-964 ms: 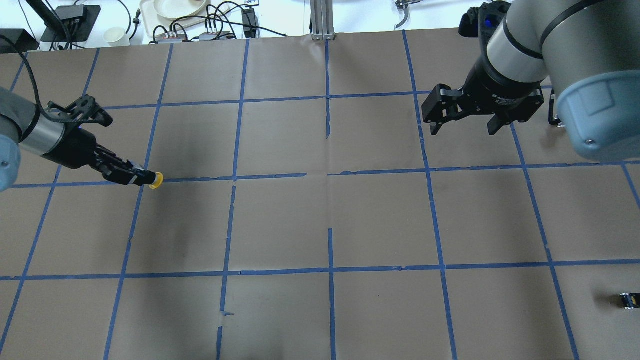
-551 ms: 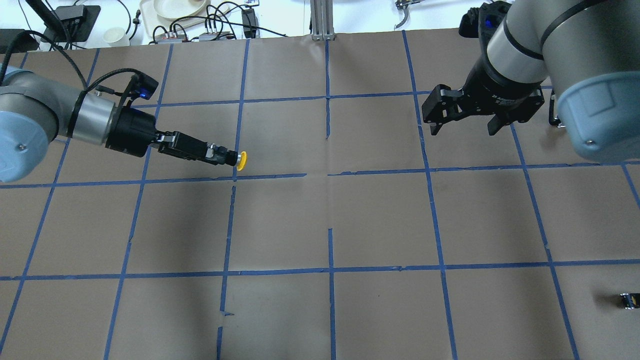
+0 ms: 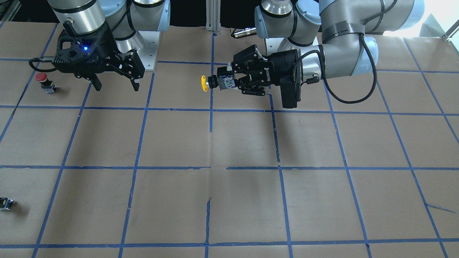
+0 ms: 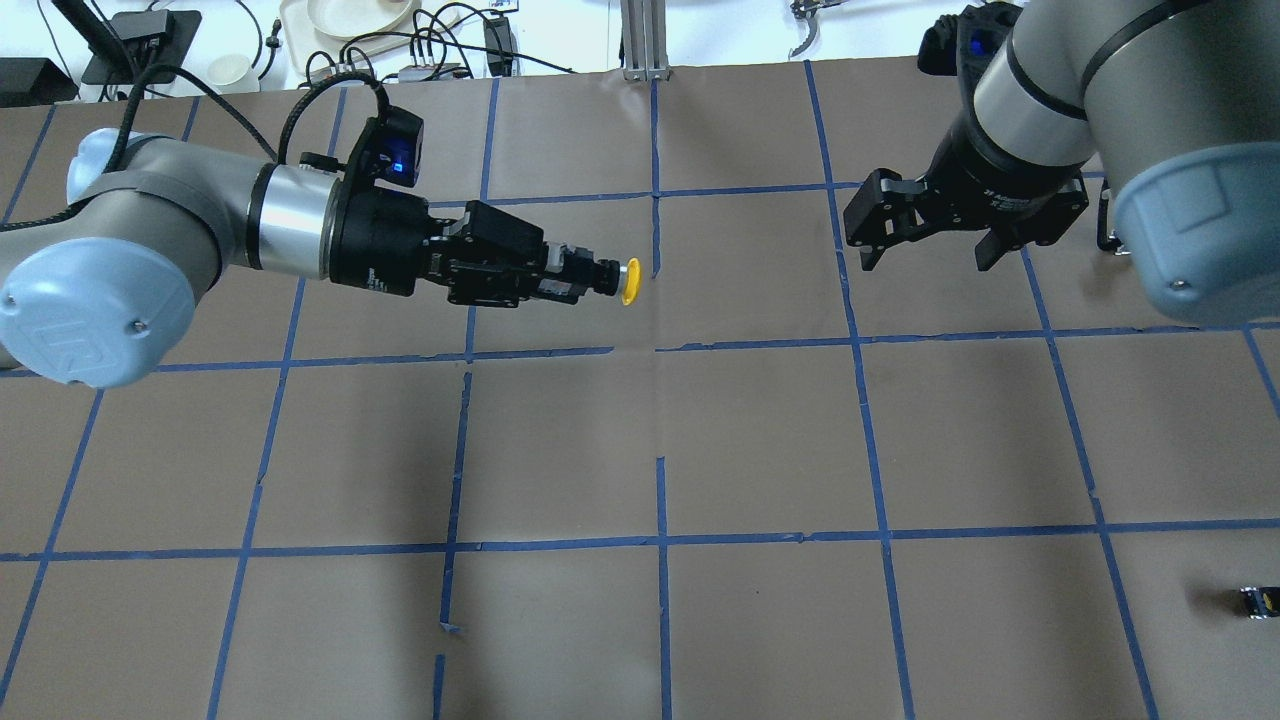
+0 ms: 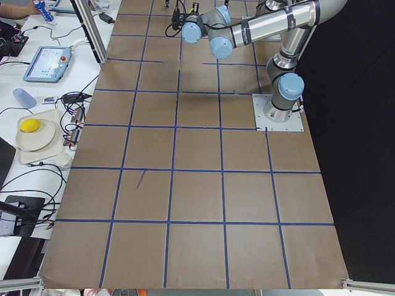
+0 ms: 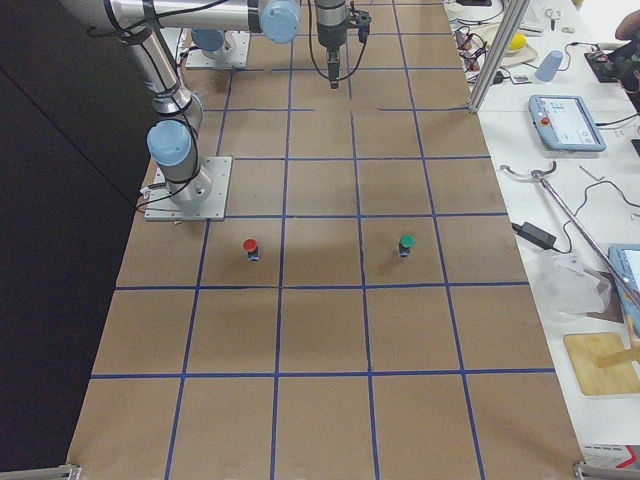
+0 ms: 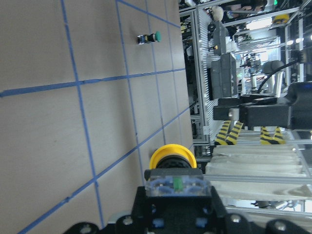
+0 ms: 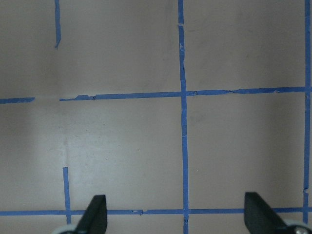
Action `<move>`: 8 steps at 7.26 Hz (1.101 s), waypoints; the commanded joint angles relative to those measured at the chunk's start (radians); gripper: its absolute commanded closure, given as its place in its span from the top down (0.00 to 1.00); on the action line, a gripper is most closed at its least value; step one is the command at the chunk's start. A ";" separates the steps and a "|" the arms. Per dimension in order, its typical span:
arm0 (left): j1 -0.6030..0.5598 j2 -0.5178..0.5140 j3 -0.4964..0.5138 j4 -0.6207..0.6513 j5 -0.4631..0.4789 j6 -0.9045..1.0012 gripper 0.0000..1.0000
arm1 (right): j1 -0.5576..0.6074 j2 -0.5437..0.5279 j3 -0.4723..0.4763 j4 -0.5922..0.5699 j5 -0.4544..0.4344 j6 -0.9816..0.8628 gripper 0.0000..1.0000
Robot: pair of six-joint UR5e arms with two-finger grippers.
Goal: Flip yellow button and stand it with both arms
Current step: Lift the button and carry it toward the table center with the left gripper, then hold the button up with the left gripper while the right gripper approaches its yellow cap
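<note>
The yellow button point(image 4: 627, 281) is held horizontally above the table near the centre line, its yellow cap pointing toward my right arm. My left gripper point(image 4: 578, 280) is shut on its grey-black contact block. It also shows in the front-facing view point(image 3: 203, 83) with the left gripper point(image 3: 225, 81) behind it. In the left wrist view the cap point(image 7: 172, 156) sticks out beyond the fingers. My right gripper point(image 4: 926, 262) is open and empty, pointing down over the table's far right part, well apart from the button. Its fingers point(image 8: 95, 214) show spread in the right wrist view.
A green-capped button point(image 3: 43, 80) stands just beyond my right gripper point(image 3: 117, 87). A red-capped button stands at the near right edge. Cables and a tray lie beyond the table's far edge.
My left arm has swung from the table's left side toward the centre, carrying the yellow button. The right arm has not moved.
</note>
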 commanded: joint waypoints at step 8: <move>-0.065 0.017 -0.001 0.002 -0.209 -0.192 0.02 | -0.188 -0.026 -0.009 0.211 0.422 0.066 1.00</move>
